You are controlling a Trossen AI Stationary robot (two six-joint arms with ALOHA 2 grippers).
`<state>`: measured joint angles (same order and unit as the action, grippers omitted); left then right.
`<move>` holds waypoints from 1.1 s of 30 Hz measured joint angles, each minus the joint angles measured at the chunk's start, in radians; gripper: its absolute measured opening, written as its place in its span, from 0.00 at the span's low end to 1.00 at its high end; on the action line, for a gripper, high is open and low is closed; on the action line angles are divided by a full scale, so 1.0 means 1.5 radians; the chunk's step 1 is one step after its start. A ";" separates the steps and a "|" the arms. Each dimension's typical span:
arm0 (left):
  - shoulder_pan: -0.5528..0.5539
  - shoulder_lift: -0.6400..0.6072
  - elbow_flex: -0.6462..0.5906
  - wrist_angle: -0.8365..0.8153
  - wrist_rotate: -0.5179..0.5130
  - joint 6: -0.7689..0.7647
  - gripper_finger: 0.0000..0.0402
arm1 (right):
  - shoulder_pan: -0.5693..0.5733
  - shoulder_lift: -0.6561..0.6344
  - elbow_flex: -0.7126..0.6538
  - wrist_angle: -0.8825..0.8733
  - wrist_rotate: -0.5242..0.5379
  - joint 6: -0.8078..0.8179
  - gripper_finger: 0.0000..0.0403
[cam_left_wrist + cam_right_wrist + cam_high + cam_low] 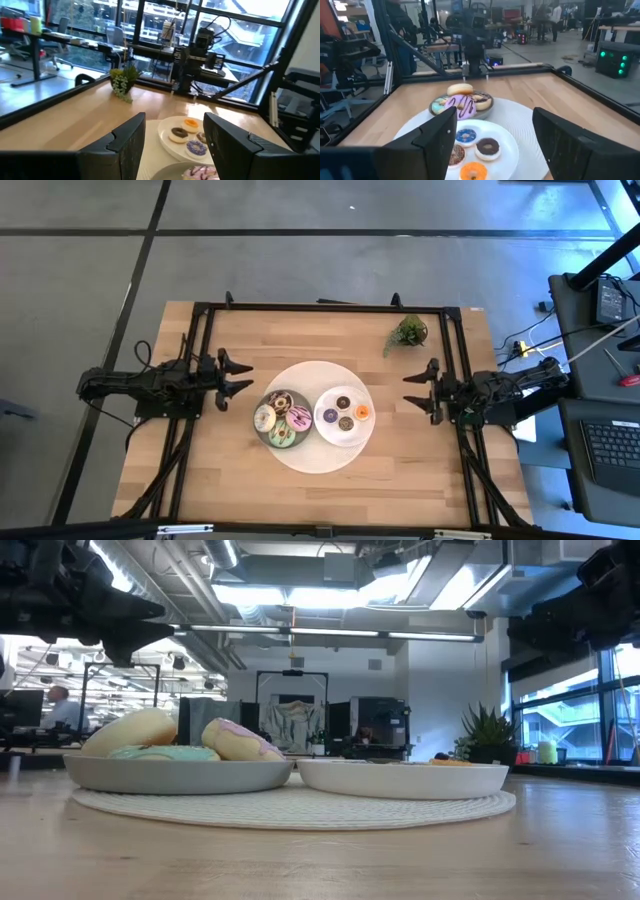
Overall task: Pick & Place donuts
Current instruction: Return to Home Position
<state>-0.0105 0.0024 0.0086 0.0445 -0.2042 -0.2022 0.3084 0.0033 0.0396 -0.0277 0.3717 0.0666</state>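
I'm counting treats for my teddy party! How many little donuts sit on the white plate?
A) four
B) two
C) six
A: seen from above, the white plate holds four: the purple donut, the orange donut, the upper brown donut and the lower brown donut.

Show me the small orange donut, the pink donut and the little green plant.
small orange donut [363,412]: high view, on its orange icing.
pink donut [462,105]: right wrist view, on its striped pink top.
green plant [408,332]: high view, on its leaves.
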 joint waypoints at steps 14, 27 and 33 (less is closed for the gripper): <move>0.000 0.000 0.000 0.002 -0.010 0.020 0.49 | 0.000 0.000 -0.022 0.071 -0.045 -0.030 0.65; 0.000 0.000 0.000 0.002 -0.010 0.079 0.49 | 0.000 0.000 -0.022 0.064 -0.045 -0.082 0.65; 0.000 0.000 0.000 0.002 -0.010 0.079 0.49 | 0.000 0.000 -0.022 0.064 -0.047 -0.100 0.65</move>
<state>-0.0101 0.0025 0.0086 0.0479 -0.2192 -0.0830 0.3084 0.0040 0.0063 0.0685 0.3019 -0.0839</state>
